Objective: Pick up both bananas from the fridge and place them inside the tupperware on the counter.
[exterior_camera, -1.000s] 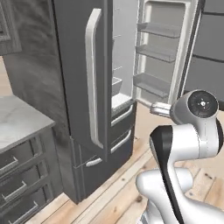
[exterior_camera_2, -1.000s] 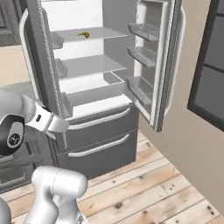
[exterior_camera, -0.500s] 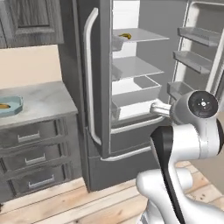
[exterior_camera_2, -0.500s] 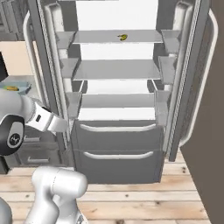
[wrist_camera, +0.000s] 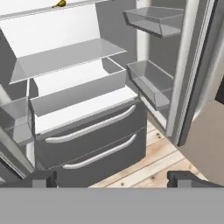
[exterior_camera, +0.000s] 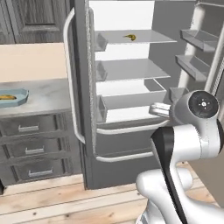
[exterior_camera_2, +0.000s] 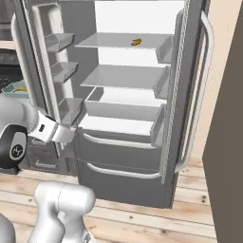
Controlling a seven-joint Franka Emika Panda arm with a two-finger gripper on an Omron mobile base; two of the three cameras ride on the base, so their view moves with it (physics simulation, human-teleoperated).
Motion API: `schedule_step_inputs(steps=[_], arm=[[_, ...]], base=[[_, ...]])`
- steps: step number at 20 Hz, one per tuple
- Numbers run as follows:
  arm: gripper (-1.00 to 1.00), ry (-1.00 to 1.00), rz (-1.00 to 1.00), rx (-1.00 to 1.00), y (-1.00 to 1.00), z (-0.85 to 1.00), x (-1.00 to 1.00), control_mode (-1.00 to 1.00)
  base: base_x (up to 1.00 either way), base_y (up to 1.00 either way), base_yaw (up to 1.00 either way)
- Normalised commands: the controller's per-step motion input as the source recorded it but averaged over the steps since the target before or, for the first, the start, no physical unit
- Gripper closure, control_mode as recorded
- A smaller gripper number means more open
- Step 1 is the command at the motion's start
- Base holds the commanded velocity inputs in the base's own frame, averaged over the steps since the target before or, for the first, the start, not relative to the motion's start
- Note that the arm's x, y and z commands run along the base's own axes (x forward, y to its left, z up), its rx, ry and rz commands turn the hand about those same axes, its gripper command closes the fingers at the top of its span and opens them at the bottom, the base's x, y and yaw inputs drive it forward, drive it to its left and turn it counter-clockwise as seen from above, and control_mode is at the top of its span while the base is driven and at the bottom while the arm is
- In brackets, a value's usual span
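On the top shelf of the tall grey fridge lies one small yellow banana; another rests in the light blue tupperware on the marbled worktop; the end effector gapes wide, holding nothing; one banana left, I think.

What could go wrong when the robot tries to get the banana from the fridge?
The banana lies about halfway back on the top shelf, high above the open end effector, so the reach may fall short or clip the shelf edge. It is small and curved, so it might slip. The open fridge door with its bins stands close beside the arm and could get bumped.
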Motion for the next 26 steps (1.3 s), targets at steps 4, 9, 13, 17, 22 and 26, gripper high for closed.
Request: schedule_step_inputs(steps=[4, 9, 13, 17, 22, 26], arm=[[-1.0, 0.0, 0.0, 0.0, 0.0, 0.0, 0.0, 1.0], [-1.0, 0.0, 0.0, 0.0, 0.0, 0.0, 0.0, 1.0], [-1.0, 0.0, 0.0, 0.0, 0.0, 0.0, 0.0, 1.0], [-1.0, 0.0, 0.0, 0.0, 0.0, 0.0, 0.0, 1.0], [-1.0, 0.0, 0.0, 0.0, 0.0, 0.0, 0.0, 1.0], [-1.0, 0.0, 0.0, 0.0, 0.0, 0.0, 0.0, 1.0]], base=[[0.12, -0.56, 0.08], [0.29, -0.31, 0.0], [0.52, -0.02, 0.0], [0.55, 0.0, 0.0], [0.56, 0.0, 0.03], [0.62, 0.0, 0.12]])
